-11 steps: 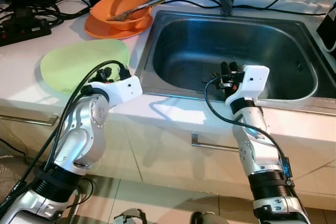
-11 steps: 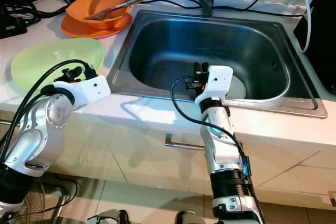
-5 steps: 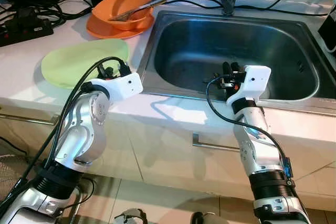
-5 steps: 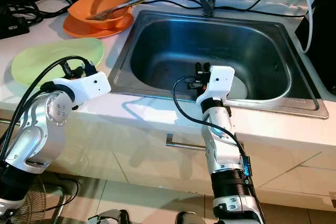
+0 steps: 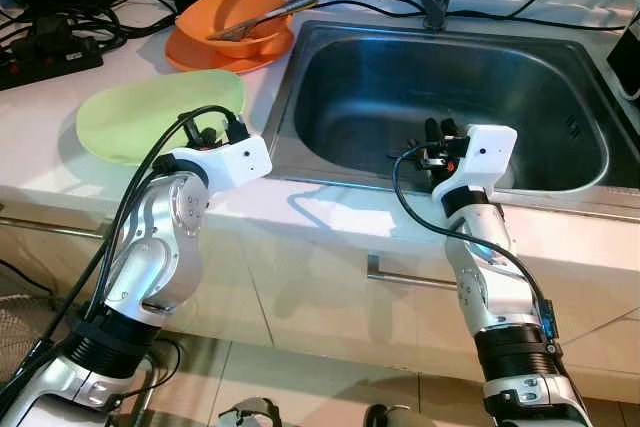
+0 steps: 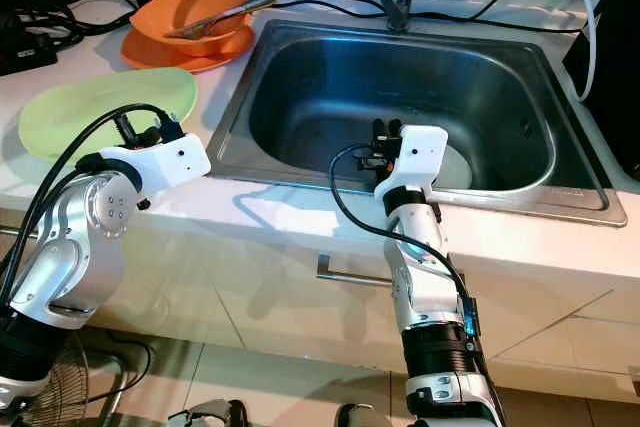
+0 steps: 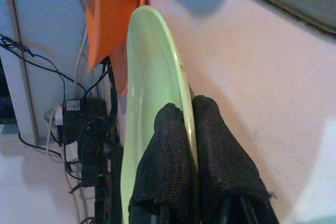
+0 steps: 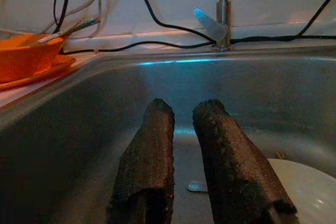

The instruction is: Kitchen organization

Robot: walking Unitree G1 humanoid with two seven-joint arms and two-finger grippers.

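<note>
A light green plate (image 5: 140, 117) lies on the white counter to the left of the sink (image 5: 300, 67). My left gripper (image 5: 215, 134) is at the plate's right rim. In the left wrist view its fingers (image 7: 220, 145) are shut on the green plate's (image 7: 152, 66) edge, one on each side. My right gripper (image 5: 437, 132) hangs inside the sink, over the front part of the basin. Its fingers (image 8: 152, 150) are a little apart with nothing between them. A white plate (image 6: 455, 169) lies on the sink's bottom beside that gripper.
An orange bowl (image 5: 225, 17) holding utensils (image 5: 265, 15) sits on an orange plate (image 5: 190, 55) at the back of the counter. The faucet (image 5: 435, 2) stands behind the sink. Cables and a power strip (image 5: 45, 52) crowd the back left.
My left gripper has shifted slightly up and back with the green plate's rim, and the plate's outline looks flatter. The right arm has stayed still.
</note>
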